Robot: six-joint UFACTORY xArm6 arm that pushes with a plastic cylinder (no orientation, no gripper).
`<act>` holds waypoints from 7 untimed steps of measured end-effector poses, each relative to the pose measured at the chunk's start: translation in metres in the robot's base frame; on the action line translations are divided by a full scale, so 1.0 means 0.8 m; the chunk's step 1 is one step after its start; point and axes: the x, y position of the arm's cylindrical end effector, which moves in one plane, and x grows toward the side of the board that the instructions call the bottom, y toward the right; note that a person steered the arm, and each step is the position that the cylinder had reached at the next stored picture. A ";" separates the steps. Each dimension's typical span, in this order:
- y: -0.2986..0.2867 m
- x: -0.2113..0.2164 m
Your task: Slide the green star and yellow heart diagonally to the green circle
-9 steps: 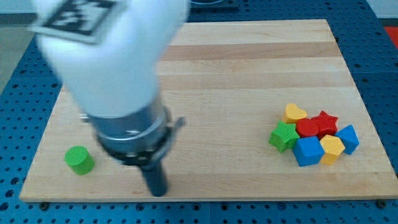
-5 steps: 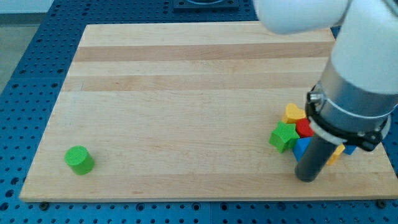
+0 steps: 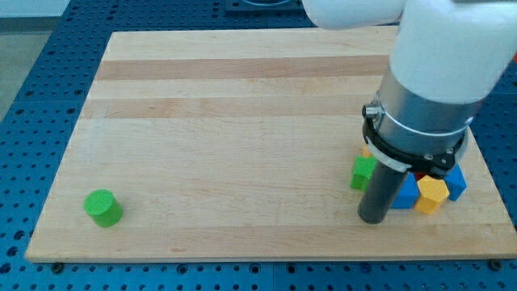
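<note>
The green circle (image 3: 102,208), a short cylinder, stands near the board's lower left corner. The green star (image 3: 363,171) shows partly at the view's lower right, its right side hidden by my arm. The yellow heart is mostly hidden behind the arm. My tip (image 3: 371,218) rests on the board just below the green star and left of the blue block (image 3: 406,194). The arm's white and grey body covers most of the cluster.
A yellow block (image 3: 431,194) and a second blue block (image 3: 456,181) sit at the cluster's right, by the board's right edge. A sliver of a red block (image 3: 420,175) shows between them. The wooden board (image 3: 242,121) lies on a blue pegboard.
The arm swung from the board's lower left across to the cluster at the right. In the last half second my tip moved slightly left, and the arm now hides most of the yellow heart and red blocks.
</note>
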 end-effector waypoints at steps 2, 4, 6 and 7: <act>0.000 -0.019; 0.013 -0.039; 0.015 -0.098; 0.015 -0.126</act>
